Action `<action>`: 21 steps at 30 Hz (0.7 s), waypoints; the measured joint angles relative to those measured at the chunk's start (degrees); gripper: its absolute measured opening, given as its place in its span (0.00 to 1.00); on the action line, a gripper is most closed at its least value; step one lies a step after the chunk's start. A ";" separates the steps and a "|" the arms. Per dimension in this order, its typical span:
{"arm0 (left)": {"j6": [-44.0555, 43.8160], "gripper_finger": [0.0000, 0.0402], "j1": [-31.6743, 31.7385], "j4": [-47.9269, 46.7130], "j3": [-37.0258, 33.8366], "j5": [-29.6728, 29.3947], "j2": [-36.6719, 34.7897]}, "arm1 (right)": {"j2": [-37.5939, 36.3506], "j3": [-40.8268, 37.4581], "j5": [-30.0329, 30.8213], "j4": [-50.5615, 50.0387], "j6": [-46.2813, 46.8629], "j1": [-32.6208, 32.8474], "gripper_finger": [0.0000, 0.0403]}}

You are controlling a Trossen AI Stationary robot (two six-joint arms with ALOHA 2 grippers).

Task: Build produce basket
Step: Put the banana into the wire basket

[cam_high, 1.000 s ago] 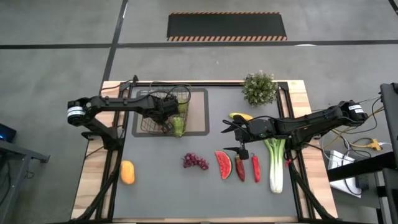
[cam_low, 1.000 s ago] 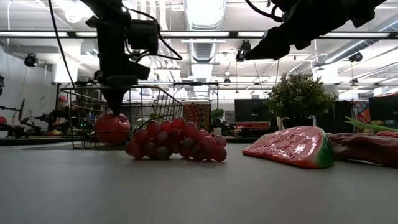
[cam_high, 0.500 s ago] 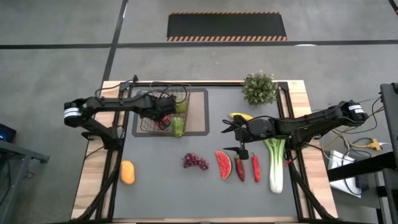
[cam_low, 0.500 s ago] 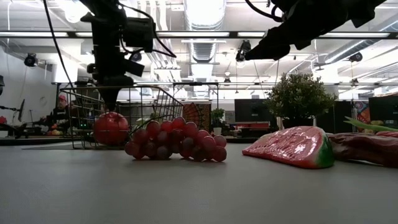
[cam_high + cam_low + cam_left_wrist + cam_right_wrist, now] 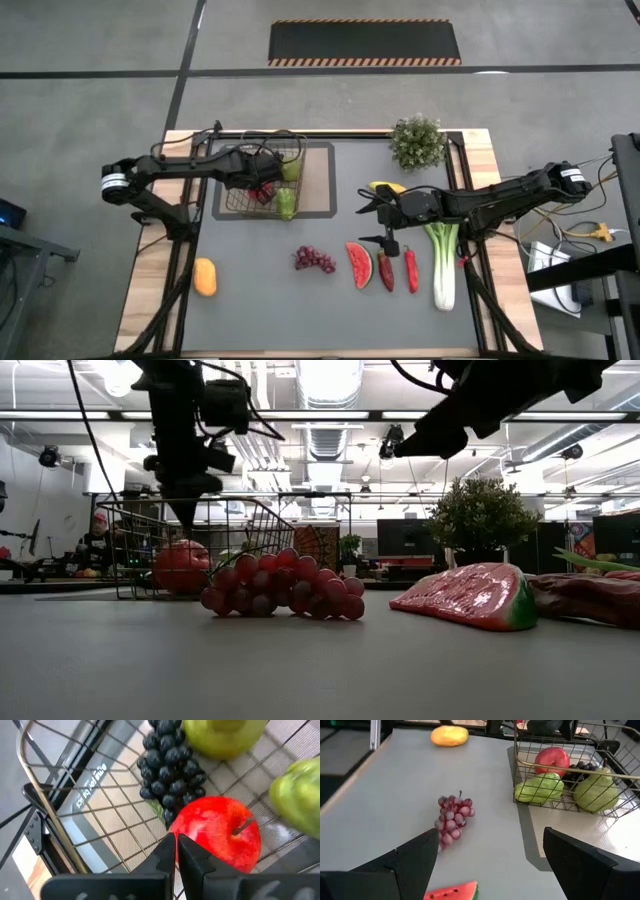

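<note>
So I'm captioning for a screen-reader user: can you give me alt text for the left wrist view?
The left pincer, shut and empty, hangs just above a red apple lying inside the wire basket. Beside the apple lie a bunch of dark grapes, a green pear and a green bell pepper.

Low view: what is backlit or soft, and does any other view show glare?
Low view: ceiling lights blow out, both arms read as silhouettes, the near tabletop is soft. Left wrist view: the fingers blur up close, the red apple carries a bright highlight. High view: even light, no glare.
</note>
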 joint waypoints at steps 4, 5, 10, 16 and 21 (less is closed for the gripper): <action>0.06 0.00 -0.10 0.08 0.64 -0.17 -2.55 | 0.00 1.95 3.24 -2.91 3.64 0.00 0.84; 0.04 0.00 -0.22 0.05 0.67 -0.20 -3.57 | 0.00 2.78 5.91 -5.04 5.01 0.00 0.84; 0.11 0.00 -3.50 4.92 -0.32 -0.31 -8.82 | 1.26 9.26 20.75 -21.17 15.13 -1.55 0.84; 5.92 0.00 -11.22 20.48 -2.79 -0.35 -14.62 | 8.02 17.23 21.83 -39.16 23.64 -7.79 0.84; 14.70 0.00 -17.15 36.48 -6.29 -0.35 -18.67 | 16.85 22.87 21.48 -50.88 20.68 -13.95 0.84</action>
